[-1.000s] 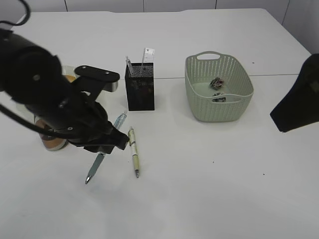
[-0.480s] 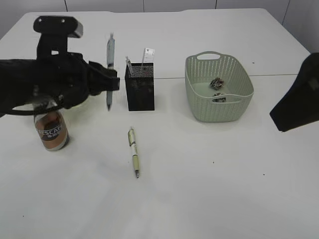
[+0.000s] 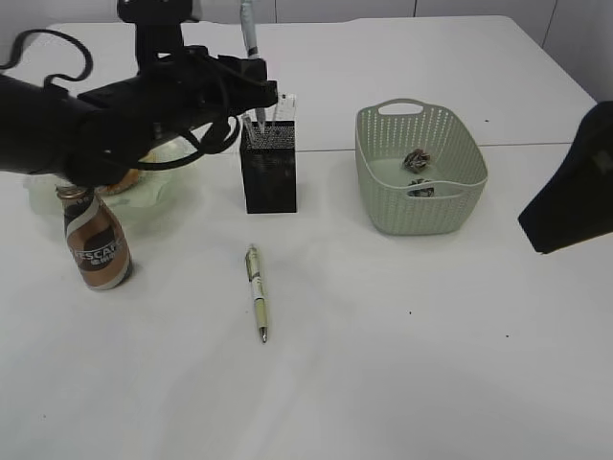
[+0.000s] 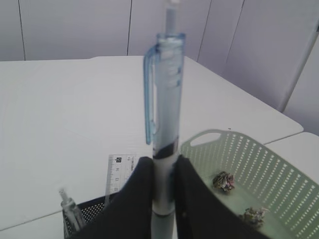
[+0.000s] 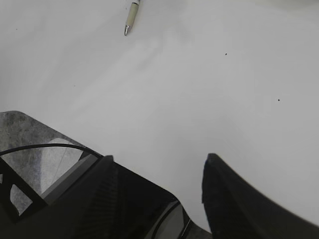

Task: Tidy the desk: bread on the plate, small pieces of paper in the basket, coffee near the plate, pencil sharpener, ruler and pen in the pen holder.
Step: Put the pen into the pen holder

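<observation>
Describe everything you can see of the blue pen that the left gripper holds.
The blue pen has a clear, pale blue plastic barrel with a clip along one side and a thin push button on top. It stands upright, pinched low on its barrel between the dark fingers of the left gripper. It hangs above the black mesh pen holder, which already holds a ruler and another clear pen. Its tip is hidden, so I cannot tell whether it has entered the holder.
</observation>
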You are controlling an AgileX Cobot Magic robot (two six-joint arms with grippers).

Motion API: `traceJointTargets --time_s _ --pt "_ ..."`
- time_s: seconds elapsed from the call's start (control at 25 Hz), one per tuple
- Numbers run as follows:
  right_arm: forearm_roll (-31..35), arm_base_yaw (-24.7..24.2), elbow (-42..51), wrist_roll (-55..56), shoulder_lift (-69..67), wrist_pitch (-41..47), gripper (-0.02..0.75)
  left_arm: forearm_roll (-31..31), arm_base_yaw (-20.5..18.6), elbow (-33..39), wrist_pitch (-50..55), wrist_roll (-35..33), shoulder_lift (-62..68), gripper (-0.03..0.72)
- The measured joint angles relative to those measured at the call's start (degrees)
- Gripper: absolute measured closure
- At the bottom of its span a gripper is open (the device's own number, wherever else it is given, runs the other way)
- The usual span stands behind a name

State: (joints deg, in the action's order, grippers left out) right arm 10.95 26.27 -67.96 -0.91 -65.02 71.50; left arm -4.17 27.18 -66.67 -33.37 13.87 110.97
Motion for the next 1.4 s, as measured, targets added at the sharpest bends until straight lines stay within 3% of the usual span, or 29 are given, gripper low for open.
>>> traceJointTargets --time_s 0.56,1.04,1.2,1.4 --pt "-3.34 0.0 0.0 0.0 0.0 0.0 0.333 0.0 -1.6 -19.7 0.97 0.0 17.7 0.62" --pt "-3.56 0.0 0.0 0.0 0.0 -1.05 0.335 -0.2 -1.74 -20.54 3.76 0.0 20.25 0.609" --pt "-3.56 0.0 0.0 0.91 0.0 -1.21 0.334 -0.2 -1.74 -20.54 5.47 0.0 20.25 0.565" --pt "-3.66 0.0 0.0 1.72 0.0 -1.21 0.334 -0.2 -1.74 -20.54 8.32 0.0 20.28 0.442"
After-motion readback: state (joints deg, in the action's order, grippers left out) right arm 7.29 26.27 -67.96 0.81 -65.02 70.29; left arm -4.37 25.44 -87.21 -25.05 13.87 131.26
